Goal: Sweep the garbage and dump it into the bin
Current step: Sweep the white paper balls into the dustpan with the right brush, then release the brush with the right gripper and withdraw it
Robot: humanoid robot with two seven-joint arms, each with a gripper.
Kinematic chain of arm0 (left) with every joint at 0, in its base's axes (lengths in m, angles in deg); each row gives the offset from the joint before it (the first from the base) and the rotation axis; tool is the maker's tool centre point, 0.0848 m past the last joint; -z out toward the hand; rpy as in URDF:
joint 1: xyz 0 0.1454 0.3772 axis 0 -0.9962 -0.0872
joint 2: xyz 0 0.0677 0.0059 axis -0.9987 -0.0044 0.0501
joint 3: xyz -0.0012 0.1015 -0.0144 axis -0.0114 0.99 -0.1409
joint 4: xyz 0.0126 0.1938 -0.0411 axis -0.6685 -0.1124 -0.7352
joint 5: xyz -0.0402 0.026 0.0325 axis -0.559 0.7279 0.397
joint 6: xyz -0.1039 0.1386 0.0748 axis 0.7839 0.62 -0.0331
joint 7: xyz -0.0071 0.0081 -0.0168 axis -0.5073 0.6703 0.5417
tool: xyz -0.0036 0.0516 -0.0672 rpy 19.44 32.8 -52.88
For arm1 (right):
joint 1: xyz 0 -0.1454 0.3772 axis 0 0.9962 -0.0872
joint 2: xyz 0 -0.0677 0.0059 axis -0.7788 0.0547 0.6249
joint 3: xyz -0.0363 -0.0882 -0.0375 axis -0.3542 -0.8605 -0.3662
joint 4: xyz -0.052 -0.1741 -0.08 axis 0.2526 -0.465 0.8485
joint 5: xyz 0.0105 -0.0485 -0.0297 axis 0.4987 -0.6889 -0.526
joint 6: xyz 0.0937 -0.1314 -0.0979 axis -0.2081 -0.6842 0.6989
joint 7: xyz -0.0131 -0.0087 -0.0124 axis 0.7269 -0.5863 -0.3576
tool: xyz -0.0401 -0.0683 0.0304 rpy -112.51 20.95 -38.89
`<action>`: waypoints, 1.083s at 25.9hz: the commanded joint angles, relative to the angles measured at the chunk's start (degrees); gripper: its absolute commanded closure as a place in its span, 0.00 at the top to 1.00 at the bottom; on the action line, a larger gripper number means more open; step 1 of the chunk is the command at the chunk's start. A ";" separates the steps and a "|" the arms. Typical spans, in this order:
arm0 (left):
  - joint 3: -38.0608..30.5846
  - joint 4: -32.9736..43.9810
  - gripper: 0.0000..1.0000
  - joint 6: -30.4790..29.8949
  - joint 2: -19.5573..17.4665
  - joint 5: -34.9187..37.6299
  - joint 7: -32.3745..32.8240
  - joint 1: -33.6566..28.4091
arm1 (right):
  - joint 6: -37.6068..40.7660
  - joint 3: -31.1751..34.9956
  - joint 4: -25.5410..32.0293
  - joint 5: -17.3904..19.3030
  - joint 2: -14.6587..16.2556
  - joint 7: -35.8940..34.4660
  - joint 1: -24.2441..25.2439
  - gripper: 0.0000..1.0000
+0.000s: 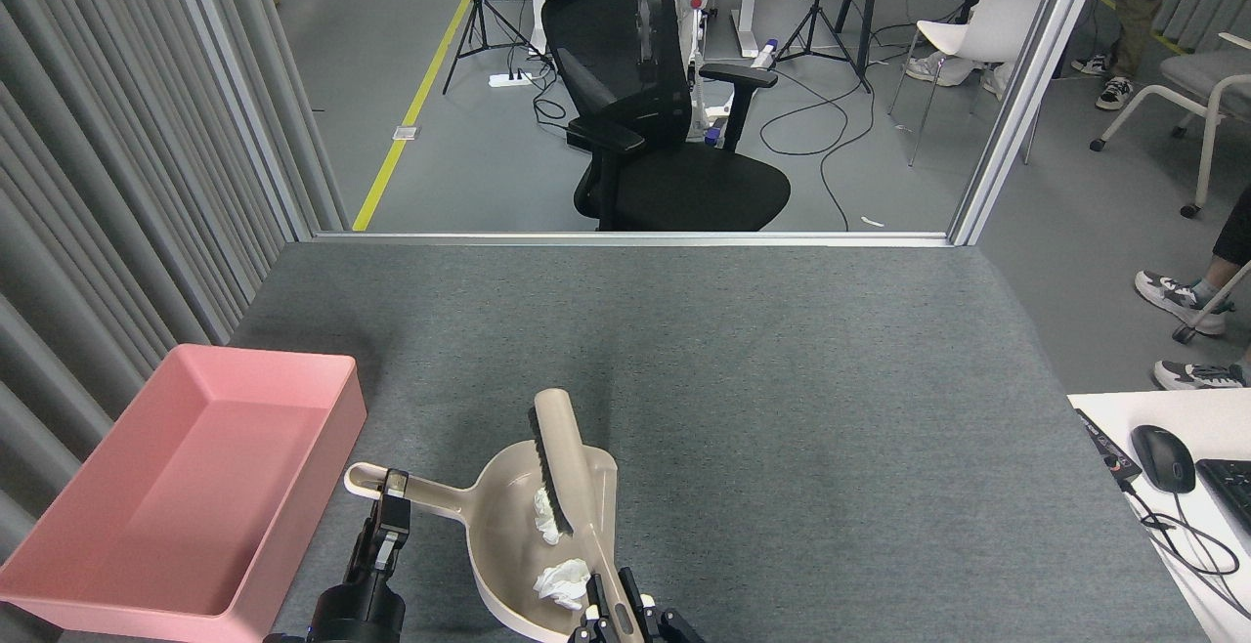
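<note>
Two white tissue wads of garbage lie inside the beige dustpan (498, 535): one (562, 582) near its front lip, the other (543, 516) partly hidden under the brush. My left gripper (391, 516) is shut on the dustpan's long handle. At the bottom edge, my right gripper (618, 614) is shut on the handle of the beige brush (562, 467), which leans over the pan with its dark bristles facing left. The pink bin (195, 487) sits empty at the left of the grey table.
Grey curtains hang along the left side. A black office chair (665, 135) stands beyond the table's far edge. A white desk with a mouse (1163, 457) and cables adjoins the table's right corner. A person's shoes show at far right.
</note>
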 commanded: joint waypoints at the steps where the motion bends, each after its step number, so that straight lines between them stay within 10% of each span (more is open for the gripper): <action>1: 0.01 0.55 0.12 0.45 0.00 -0.52 0.97 -0.22 | -2.24 3.61 1.52 -0.01 1.77 -0.94 0.11 0.00; 11: -0.08 0.55 0.12 0.45 -0.09 -2.37 2.12 -0.48 | -0.83 23.21 1.08 0.61 10.12 1.34 0.63 0.00; 25: -0.17 1.25 0.13 0.01 -0.09 -5.18 3.17 -0.48 | 1.80 27.08 -2.79 0.61 9.59 1.08 3.27 0.16; 27: -0.17 1.86 0.13 0.19 -0.09 -6.24 3.35 -0.48 | 1.80 27.16 -2.79 0.70 9.60 1.08 3.45 0.41; 28: -0.34 1.95 0.13 0.28 -0.09 -6.68 3.87 -0.57 | 1.80 27.25 -2.79 0.70 9.68 0.91 3.27 0.81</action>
